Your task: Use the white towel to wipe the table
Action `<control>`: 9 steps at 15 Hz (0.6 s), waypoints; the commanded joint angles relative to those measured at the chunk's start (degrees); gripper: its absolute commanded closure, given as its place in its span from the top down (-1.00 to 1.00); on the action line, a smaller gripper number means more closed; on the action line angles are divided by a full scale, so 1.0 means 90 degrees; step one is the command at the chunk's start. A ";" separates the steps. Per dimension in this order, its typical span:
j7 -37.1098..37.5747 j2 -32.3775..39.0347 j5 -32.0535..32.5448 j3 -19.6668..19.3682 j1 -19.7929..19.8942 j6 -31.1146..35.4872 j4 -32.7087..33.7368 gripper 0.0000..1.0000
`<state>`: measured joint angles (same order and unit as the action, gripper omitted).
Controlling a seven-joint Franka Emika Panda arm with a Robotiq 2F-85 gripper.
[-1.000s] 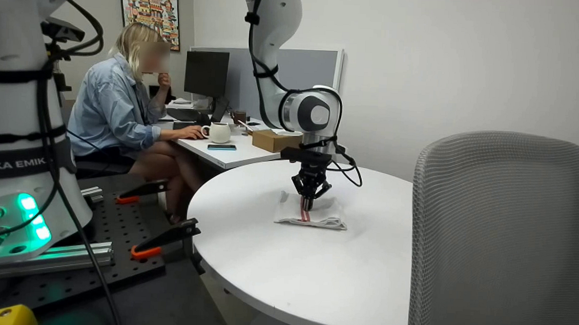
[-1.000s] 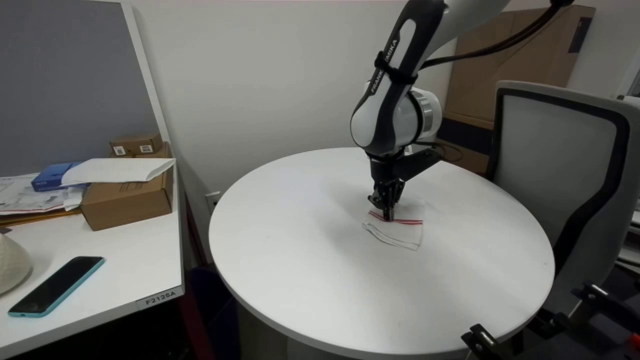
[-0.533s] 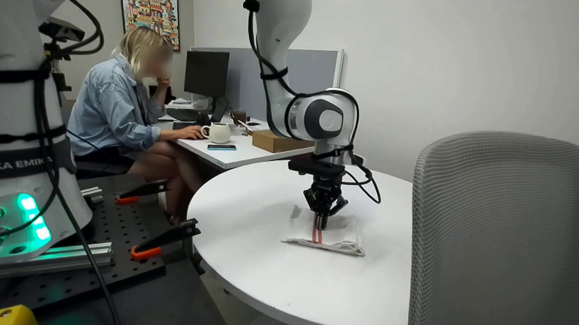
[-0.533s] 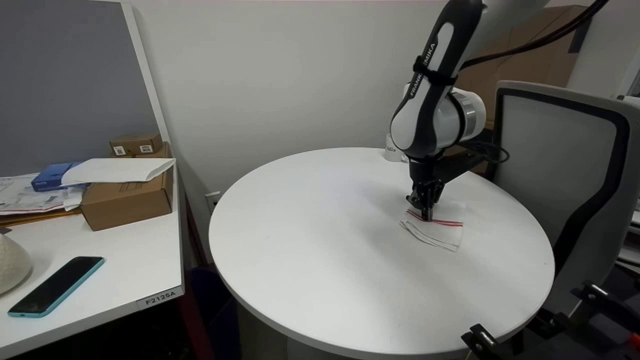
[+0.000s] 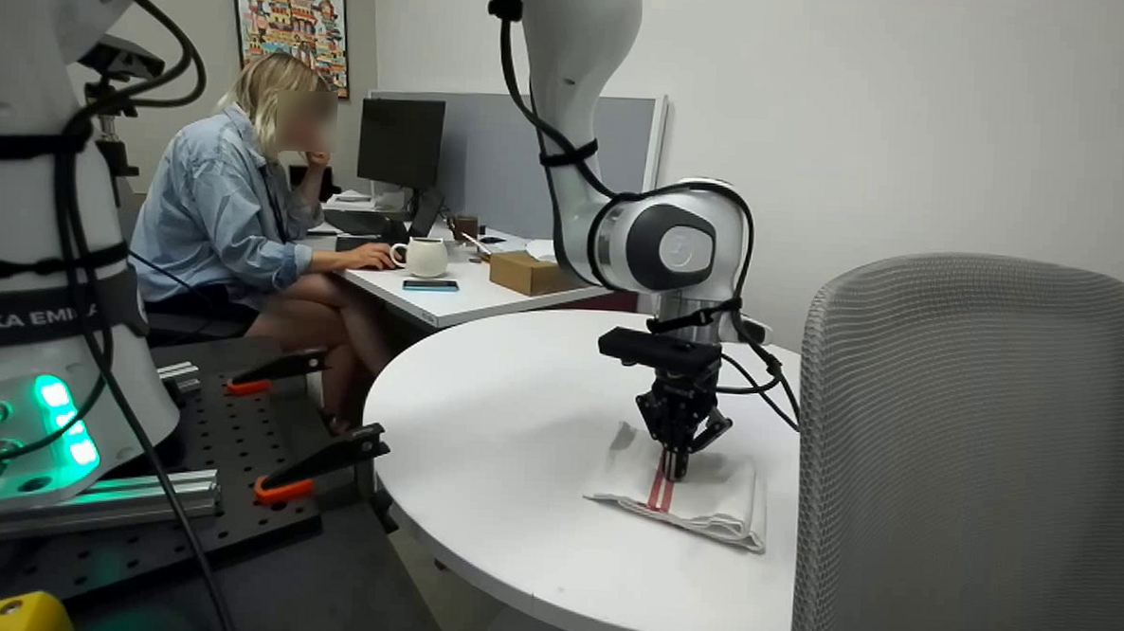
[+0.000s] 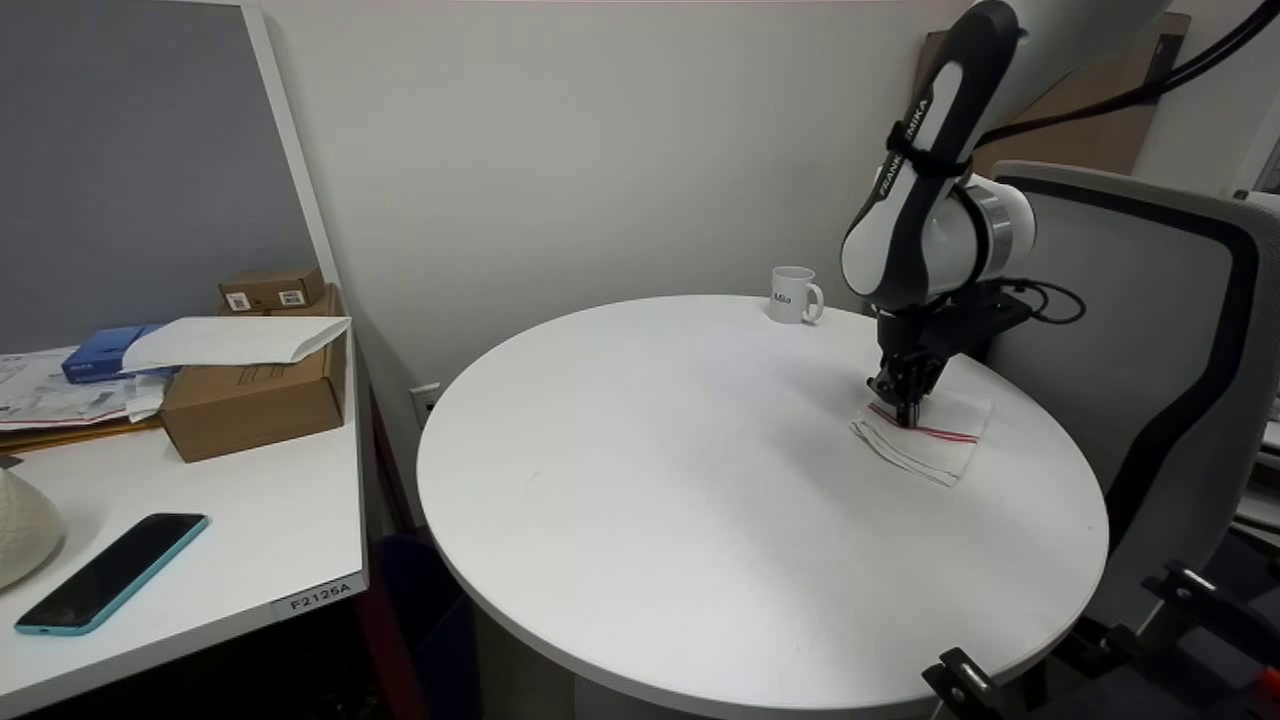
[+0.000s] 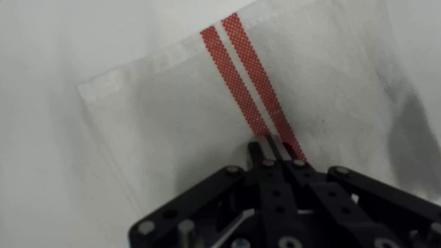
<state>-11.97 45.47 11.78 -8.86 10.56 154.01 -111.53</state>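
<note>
The white towel with two red stripes lies folded and flat on the round white table. It also shows in an exterior view, on the chair side of the table. My gripper points straight down with its fingertips on top of the towel at the stripes, also seen in an exterior view. In the wrist view the gripper's fingers are together, with no bunched cloth visible between them. The towel spreads flat around the fingertips; its near part is hidden behind the gripper.
A white mug stands at the table's back edge by the wall. A grey mesh chair stands close to the table. A desk with a cardboard box, a phone and a cup is beside it. A person sits there.
My gripper and the towel have slid together across the table towards the chair, rightward in both exterior views, and the towel has turned slightly. The mug behind the arm has come into view.
</note>
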 commanded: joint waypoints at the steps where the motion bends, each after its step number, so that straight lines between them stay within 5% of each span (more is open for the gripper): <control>1: 0.0074 0.0617 -0.0103 0.0154 -0.0049 -0.0236 0.1068 -0.98; 9: -0.0012 0.0848 -0.0074 0.0786 -0.0657 -0.0153 0.2425 -0.98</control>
<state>-11.78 51.43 11.66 -3.11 6.33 153.43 -93.98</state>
